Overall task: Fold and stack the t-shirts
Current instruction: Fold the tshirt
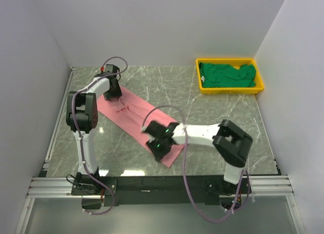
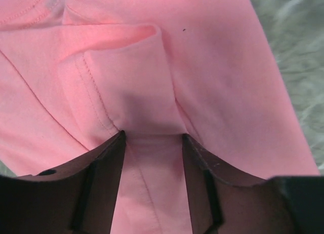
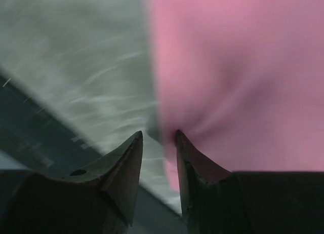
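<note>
Nearest the arm bases, the right gripper [image 3: 158, 135] sits over the near end of the pink t-shirt [image 1: 126, 112], at about 6 o'clock on the marbled table [image 1: 212, 112]. Its jaws stand part open at the shirt's edge. In the wrist view, creases fan out from the tips toward 2 o'clock, and bare table shows on the 9 o'clock side. The shirt lies as a long narrow strip running from that end up toward 10 o'clock. At its far end the left gripper [image 2: 152, 135] points down onto the cloth with its jaws spread. A sleeve flap with a stitched hem lies just ahead of the tips, and pink cloth fills the gap. Farthest off, at 1 o'clock, the green t-shirt [image 1: 225, 76] lies crumpled inside the yellow tray [image 1: 230, 90], well apart from the pink one.
</note>
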Robot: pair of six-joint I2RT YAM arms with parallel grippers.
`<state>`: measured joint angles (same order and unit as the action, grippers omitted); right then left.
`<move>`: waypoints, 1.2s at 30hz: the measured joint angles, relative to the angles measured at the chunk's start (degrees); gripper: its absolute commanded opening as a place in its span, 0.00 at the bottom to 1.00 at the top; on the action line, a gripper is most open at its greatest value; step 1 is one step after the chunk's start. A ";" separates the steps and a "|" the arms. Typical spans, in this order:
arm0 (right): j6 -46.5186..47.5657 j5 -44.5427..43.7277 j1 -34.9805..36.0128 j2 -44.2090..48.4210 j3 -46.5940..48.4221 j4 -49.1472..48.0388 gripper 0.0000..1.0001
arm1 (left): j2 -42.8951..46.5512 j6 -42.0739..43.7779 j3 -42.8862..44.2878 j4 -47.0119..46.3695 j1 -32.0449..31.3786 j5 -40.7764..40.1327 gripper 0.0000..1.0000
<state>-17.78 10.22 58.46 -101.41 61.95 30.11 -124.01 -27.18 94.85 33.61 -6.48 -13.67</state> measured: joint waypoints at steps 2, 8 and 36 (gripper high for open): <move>-0.11 1.97 5.84 -2.75 3.65 2.67 0.41 | -1.25 2.82 1.86 -0.79 -0.66 0.59 0.59; 0.46 4.98 15.89 -15.08 20.63 8.17 0.41 | -4.26 8.52 5.57 -4.39 -4.04 1.73 0.61; 0.31 -9.03 -6.73 9.33 -4.11 3.26 0.57 | 14.14 -11.65 -2.21 1.57 -7.43 -5.22 0.67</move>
<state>-17.47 1.19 51.72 -92.07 57.84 33.36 -109.86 -38.83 92.64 35.18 -13.91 -18.90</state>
